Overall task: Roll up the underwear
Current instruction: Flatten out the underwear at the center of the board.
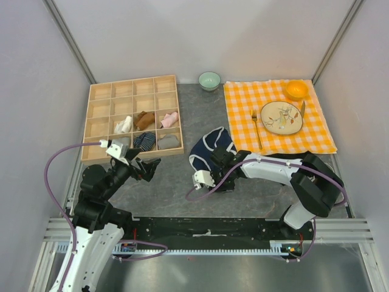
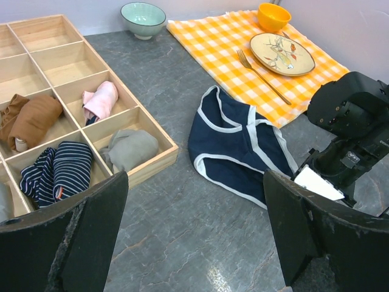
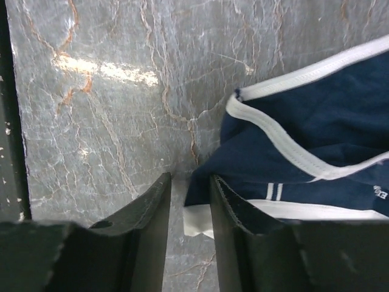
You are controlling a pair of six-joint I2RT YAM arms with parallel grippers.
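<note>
The underwear (image 1: 209, 148), navy blue with white trim, lies loosely crumpled on the grey table between the wooden tray and the checked cloth. The left wrist view shows the underwear (image 2: 237, 146) spread beside my right arm. My right gripper (image 1: 216, 159) is low at the garment's near edge. In its own view the right gripper (image 3: 190, 179) stands partly open, a white-trimmed corner of the underwear (image 3: 316, 121) lying in the gap against the right finger, with bare table beside the left finger. My left gripper (image 1: 152, 165) hovers wide open over bare table to the left, and the left gripper (image 2: 196, 182) holds nothing.
A wooden compartment tray (image 1: 91, 121) at the left holds rolled garments, among them a dark striped one (image 1: 144, 141) and a grey one (image 1: 169, 141). At the back right, an orange checked cloth (image 1: 243, 115) carries a plate (image 1: 281, 117), fork (image 1: 256, 128) and orange bowl (image 1: 296, 89). A green bowl (image 1: 209, 80) stands behind.
</note>
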